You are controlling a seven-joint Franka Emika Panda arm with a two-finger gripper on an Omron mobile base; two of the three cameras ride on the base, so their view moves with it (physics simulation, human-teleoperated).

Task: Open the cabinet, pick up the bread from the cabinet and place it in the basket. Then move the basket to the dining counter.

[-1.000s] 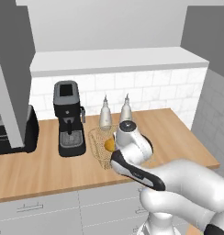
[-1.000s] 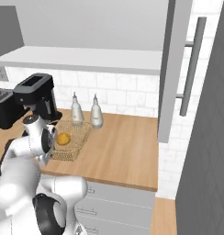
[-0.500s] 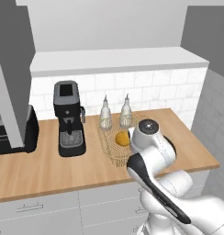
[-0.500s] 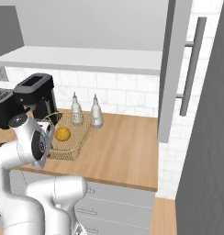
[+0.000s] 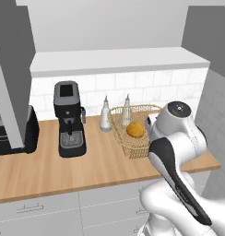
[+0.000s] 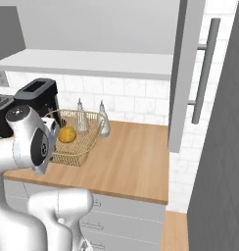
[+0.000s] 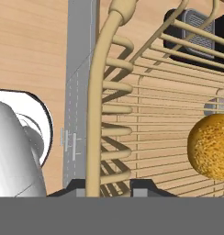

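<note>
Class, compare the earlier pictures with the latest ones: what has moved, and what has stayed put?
The basket, its rim gripped by the claw, has been carried rightward along the worktop, away from the coffee machine. The bread rode inside. Machine and bottles stayed.

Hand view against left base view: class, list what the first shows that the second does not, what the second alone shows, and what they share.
Hand view alone: the gripper, its fingertips closed on the rim of the basket, with the drawer fronts far below. Left base view alone: two bottles, the tiled backsplash and the arm's white body. Both: the coffee machine, and the basket with the bread lying in it, above the wooden worktop.
</note>
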